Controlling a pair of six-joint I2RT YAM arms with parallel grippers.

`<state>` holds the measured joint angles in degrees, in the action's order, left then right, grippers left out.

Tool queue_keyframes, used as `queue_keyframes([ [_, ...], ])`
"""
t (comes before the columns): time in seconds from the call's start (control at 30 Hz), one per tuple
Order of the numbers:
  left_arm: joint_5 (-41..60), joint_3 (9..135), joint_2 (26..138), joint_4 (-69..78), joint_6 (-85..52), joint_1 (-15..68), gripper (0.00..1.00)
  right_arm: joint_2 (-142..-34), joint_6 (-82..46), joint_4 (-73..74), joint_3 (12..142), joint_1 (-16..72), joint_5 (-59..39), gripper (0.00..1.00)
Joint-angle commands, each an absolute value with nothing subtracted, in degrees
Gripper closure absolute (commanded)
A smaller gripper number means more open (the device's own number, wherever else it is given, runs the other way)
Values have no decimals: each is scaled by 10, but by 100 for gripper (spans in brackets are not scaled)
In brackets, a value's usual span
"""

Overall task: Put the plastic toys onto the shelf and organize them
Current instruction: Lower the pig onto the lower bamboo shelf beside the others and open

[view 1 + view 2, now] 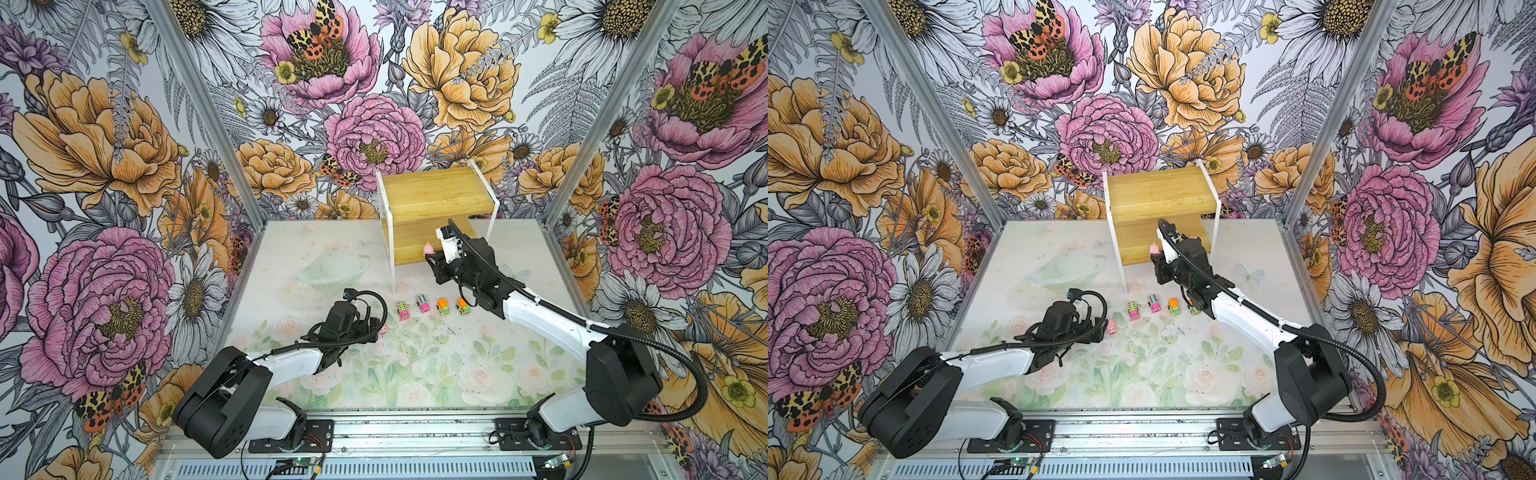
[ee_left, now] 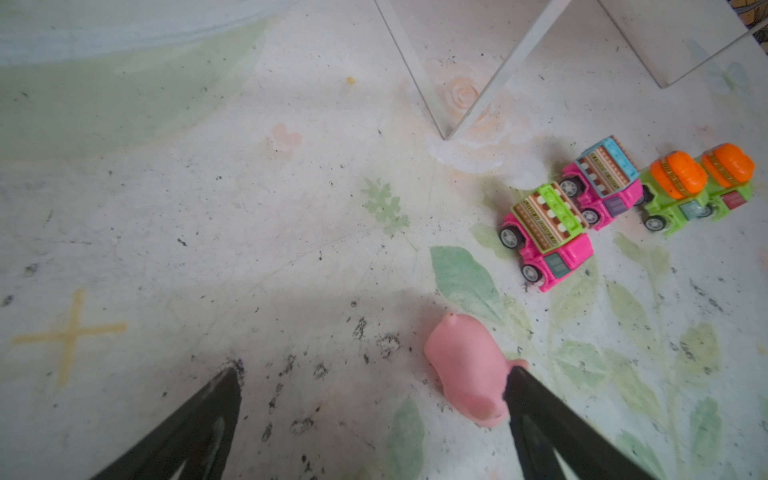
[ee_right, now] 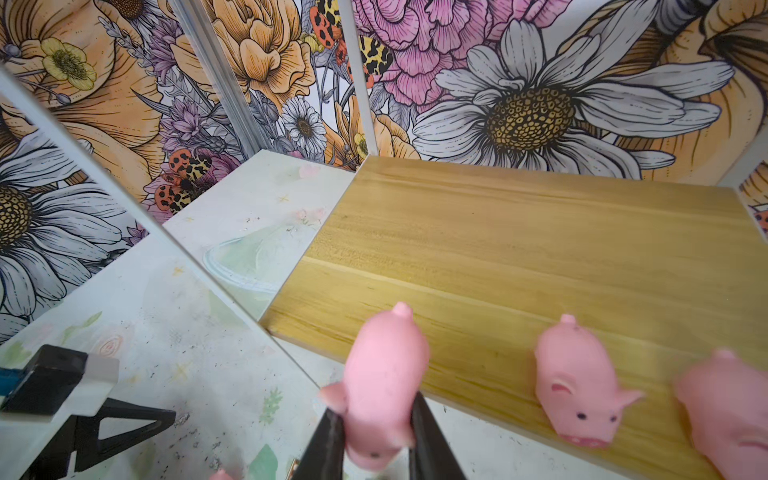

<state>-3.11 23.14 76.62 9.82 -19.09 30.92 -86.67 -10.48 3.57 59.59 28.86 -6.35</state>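
Right gripper: I have it pinched shut on a pink pig.
Pig's lie: at the lower board front edge, tail toward 12 o'clock.
Free space: 12 o'clock, on the board.
Left gripper: wide, second pig against one finger.

No word, number, brand or label can be read anywhere. The striped stickers on the roofs of the two pink plastic toy trucks show only patterns, no letters. The one sign-like mark is a faint yellow cross printed on the pale flower-patterned tabletop, well apart from those trucks.
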Motion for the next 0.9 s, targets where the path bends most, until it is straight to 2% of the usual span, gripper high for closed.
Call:
queue_keyframes([
  [0.0,-31,237,771,98,-186,313,1,-888,-87,34,629,284,-76,74],
  [0.87,-40,243,778,92,-189,313,1,-961,-81,59,665,248,-92,74],
])
